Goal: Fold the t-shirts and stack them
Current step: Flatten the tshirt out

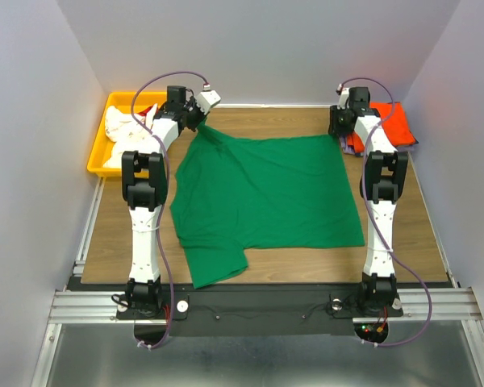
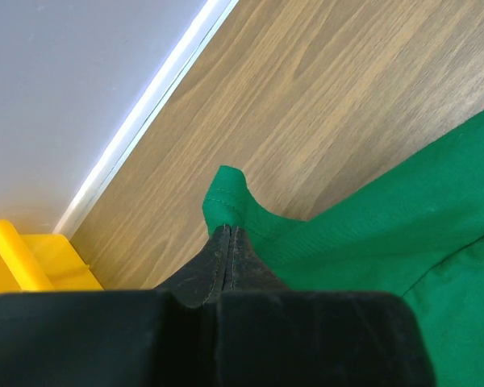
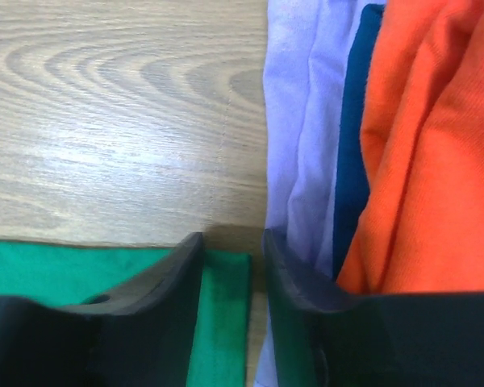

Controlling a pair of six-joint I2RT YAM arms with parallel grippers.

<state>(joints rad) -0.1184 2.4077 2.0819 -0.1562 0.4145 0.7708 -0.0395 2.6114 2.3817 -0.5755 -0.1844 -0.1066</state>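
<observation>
The green t-shirt (image 1: 266,193) lies spread open across the middle of the counter (image 1: 419,234), with one sleeve reaching toward the near edge on the left side. Its far-left corner is drawn up off the wood into a peak. There the left end effector (image 2: 228,234) is closed tight on a small fold of the green hem, with no gap between its fingers.

At the shirt's far-right corner the right end effector (image 3: 230,250) points down at the counter with its fingers partway apart. The green edge runs into the gap between them, and the left finger sits over the green cloth. The fingers are not clamped on anything, and I cannot tell whether they touch the cloth.

Just beside that corner, at the far right of the counter, lies a pile of clothing. The orange t-shirt (image 3: 436,161) is on top, with a dark blue layer (image 3: 355,161) and the lavender t-shirt (image 3: 298,145) showing at its edge. The right finger stands close against the lavender cloth.

On the far-left corner of the counter sits the yellow bin (image 1: 101,157), which holds the crumpled white t-shirts (image 1: 129,129) with a bit of red.
</observation>
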